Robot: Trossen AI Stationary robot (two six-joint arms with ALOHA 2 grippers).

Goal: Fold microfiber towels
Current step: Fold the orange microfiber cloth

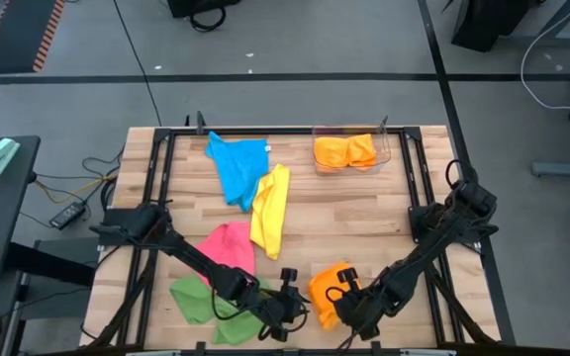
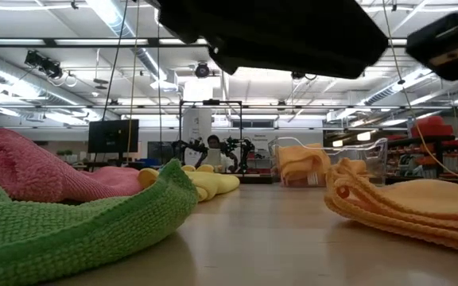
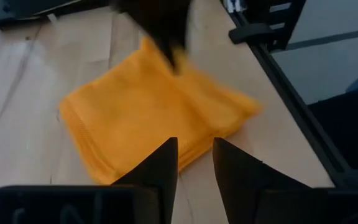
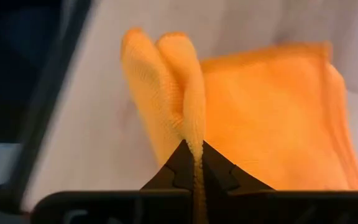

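An orange microfiber towel (image 1: 327,282) lies folded near the table's front edge, right of centre. My right gripper (image 4: 193,157) is shut on a part of it. My left gripper (image 3: 196,155) stands open just left of the towel (image 3: 148,118), fingers pointing at its near edge with nothing between them. A green towel (image 1: 198,300), a pink towel (image 1: 229,245), a yellow towel (image 1: 271,206) and a blue towel (image 1: 237,166) lie loose on the left half of the table. My right gripper pinches a raised fold of the orange towel (image 4: 194,134) between its two fingers. The fingers come from above, slanting down. The pinched fold stands up off the rest of the towel (image 4: 278,118), which lies flat on the table.
A clear plastic bin (image 1: 384,150) with folded orange towels (image 1: 344,151) stands at the far right of the table. Black frame rails (image 1: 156,198) run along the table's sides. Bare wood shows in the middle right (image 1: 364,213).
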